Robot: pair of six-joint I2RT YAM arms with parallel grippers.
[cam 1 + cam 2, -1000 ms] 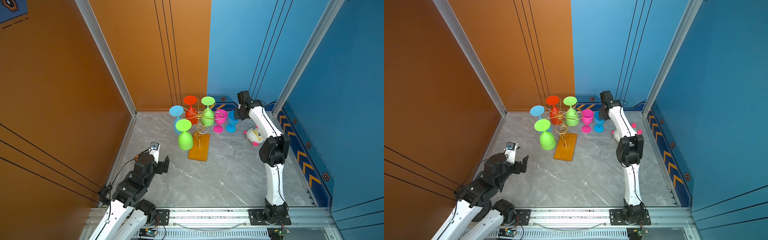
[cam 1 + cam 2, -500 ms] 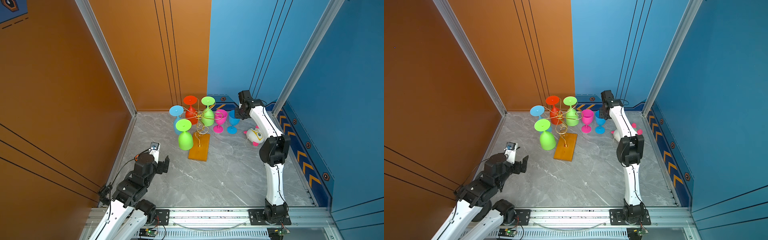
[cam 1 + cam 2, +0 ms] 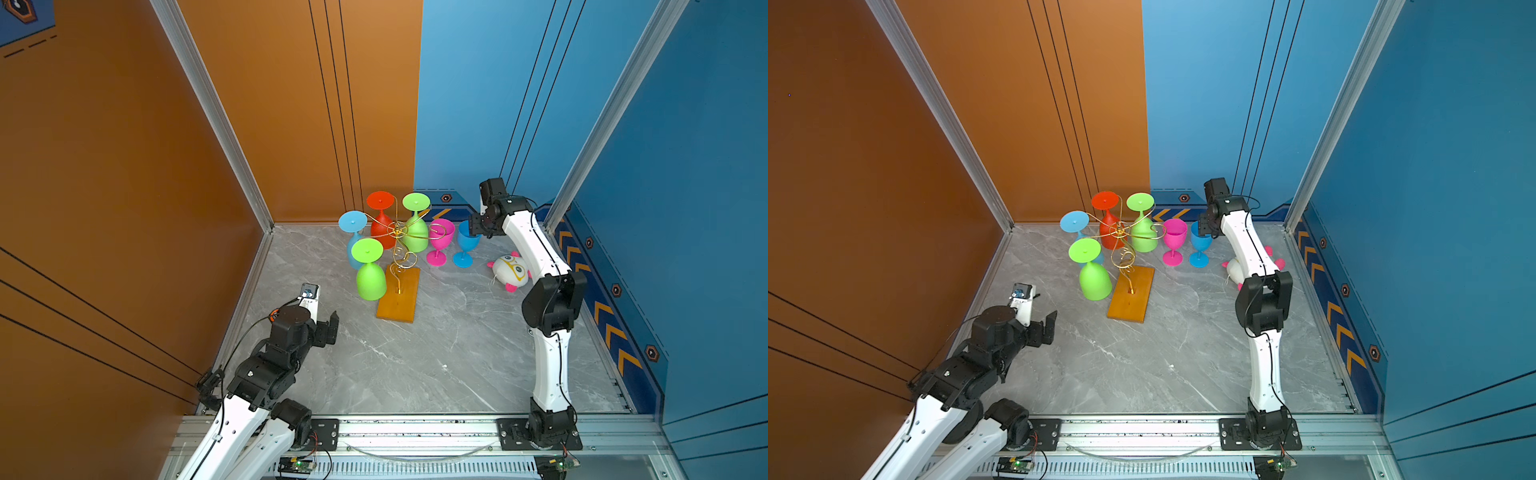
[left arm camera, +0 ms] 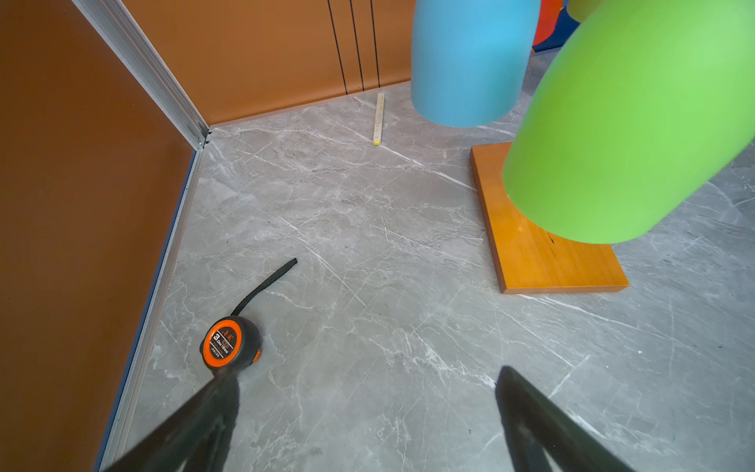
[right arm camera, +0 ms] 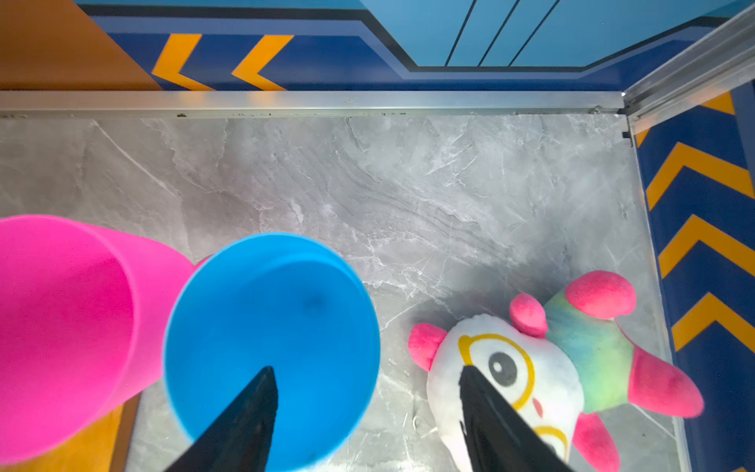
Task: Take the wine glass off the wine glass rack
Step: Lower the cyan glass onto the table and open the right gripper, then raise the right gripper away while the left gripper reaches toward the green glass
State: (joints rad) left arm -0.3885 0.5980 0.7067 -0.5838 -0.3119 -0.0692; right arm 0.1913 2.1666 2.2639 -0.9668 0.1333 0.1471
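The wine glass rack [image 3: 397,249] stands toward the back of the counter [image 3: 415,365]. Four glasses hang upside down from its gold arms: pale blue, red and two green. The nearer green glass [image 3: 370,274] hangs to the left of the rack's wooden base.

A blue wine glass [image 3: 467,243] is already off the rack. It stands upright on the counter on the rack's right-arm side, just past a pink glass [image 3: 440,237] that sits between it and the rack.

The right gripper [image 5: 366,369] is at the blue glass's rim with its jaws spread. One jaw is over the bowl and the other is outside it, and neither looks to be pressing the wall. The step in hand seems to be letting go.

To do it well, lift straight up until both jaws clear the rim before moving sideways. A sideways drag could tip this tall, narrow-footed glass into the pink one. The plush toy [image 3: 509,270] lies close on the side away from the rack, so that side gives little room either.

The left gripper [image 4: 366,372], jaws wide apart and empty, hovers over bare counter well in front of the rack, near a tape measure [image 4: 228,343].
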